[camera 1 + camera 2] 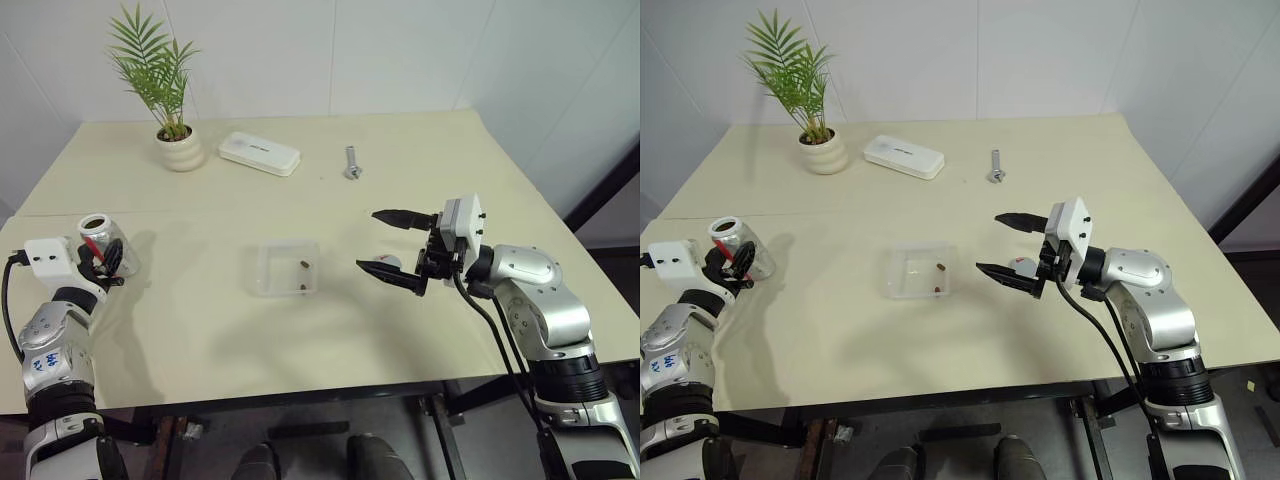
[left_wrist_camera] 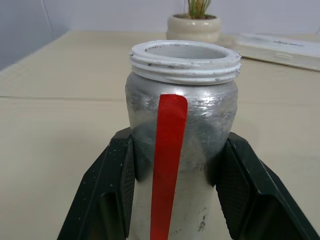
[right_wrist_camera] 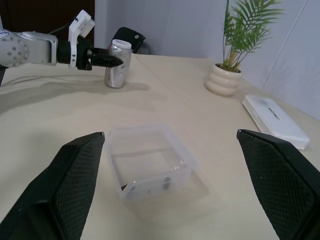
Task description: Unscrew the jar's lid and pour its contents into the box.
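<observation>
Your left gripper (image 1: pixel 100 262) is clamped on the jar (image 2: pixel 181 145), fingers (image 2: pixel 107 195) pressing either side of its silver body; it stands upright with its white threaded mouth uncovered, near the table's (image 1: pixel 420 160) left edge. Your right gripper (image 1: pixel 392 246) hangs empty with its jaws spread wide, pointing toward the box (image 1: pixel 288 267), which sits mid-table nearer the front edge. Two dark pieces of the contents (image 1: pixel 304 264) lie inside the box. A small round grey thing with red on it, probably the lid (image 1: pixel 387 262), lies on the table by the right gripper's lower finger.
</observation>
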You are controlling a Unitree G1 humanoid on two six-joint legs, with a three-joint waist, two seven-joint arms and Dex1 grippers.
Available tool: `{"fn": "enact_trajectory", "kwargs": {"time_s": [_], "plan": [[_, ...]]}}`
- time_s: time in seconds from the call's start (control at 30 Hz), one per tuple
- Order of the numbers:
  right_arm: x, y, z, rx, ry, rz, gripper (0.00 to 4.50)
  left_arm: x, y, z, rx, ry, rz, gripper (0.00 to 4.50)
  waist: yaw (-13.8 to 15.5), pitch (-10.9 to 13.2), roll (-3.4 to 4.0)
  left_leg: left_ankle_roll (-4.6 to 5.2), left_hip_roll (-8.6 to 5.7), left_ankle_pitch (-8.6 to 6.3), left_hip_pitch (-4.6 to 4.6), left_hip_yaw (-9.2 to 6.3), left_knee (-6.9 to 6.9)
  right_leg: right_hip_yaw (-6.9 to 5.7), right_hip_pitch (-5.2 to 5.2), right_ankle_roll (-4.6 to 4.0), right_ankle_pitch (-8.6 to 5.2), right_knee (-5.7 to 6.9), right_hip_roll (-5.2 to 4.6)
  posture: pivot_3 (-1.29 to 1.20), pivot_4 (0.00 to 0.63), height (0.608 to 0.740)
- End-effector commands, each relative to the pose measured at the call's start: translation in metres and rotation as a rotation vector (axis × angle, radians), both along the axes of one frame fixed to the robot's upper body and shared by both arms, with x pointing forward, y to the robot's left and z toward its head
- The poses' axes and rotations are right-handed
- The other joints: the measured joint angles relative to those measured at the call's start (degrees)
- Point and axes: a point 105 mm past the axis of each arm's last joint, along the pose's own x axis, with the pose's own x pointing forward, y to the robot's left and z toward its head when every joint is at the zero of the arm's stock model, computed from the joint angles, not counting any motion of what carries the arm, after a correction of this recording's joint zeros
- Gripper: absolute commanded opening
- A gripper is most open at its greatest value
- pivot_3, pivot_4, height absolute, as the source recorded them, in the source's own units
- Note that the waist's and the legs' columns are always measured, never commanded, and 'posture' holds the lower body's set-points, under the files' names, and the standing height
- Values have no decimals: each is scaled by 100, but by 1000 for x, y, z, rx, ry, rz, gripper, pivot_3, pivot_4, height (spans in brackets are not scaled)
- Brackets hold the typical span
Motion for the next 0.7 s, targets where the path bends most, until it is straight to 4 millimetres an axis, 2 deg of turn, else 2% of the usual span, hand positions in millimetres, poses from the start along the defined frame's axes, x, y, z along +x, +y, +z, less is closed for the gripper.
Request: {"fn": "enact_trajectory", "kwargs": {"time_s": [0.03,0.17,0.23,0.43,0.53,0.6,0.63,0.7], "plan": [[-4,-1,13,2,-53,16,4500,-5,8,1,-32,-33,16,2772,-10,0,0,0,0,0,1,0,0,0,0,0,0,0,0,0,150,740],[-5,-1,13,7,-41,25,4500,-12,5,1,23,-20,-16,4022,-36,0,-1,0,0,0,0,2,0,1,-1,0,0,-2,0,0,150,740],[-5,0,12,7,-35,29,4500,-22,3,2,80,-9,-31,4477,-45,0,-1,-1,1,-1,0,2,-3,1,-2,-2,0,-2,0,0,150,740],[-8,-4,6,0,-17,34,4500,-71,-1,-3,172,26,-25,4477,-29,-1,-1,-11,9,-15,-1,4,-8,1,-5,-9,-4,-4,-1,0,150,740],[-7,-9,3,-15,-9,23,4500,-95,-17,-4,377,100,-108,4477,-29,-1,-2,-9,16,-24,0,13,-9,1,-4,-19,-10,-20,-3,0,150,740],[-5,-16,0,-59,-10,19,4500,-102,-38,6,571,115,-240,4477,-27,0,-4,-9,21,-26,-2,23,-13,2,-6,-65,-34,-39,-2,0,150,740],[-3,-20,-2,-89,-14,17,4500,-101,-44,16,601,96,-274,4477,6,-1,-5,-10,25,-26,-1,27,-13,2,-5,-112,-55,-46,-1,0,150,740],[0,-28,-5,-127,-15,5,4500,-96,-64,38,620,47,-400,4477,58,-1,-4,-7,29,-24,-2,30,-12,-5,0,-129,-55,-66,-3,0,150,740]]}}
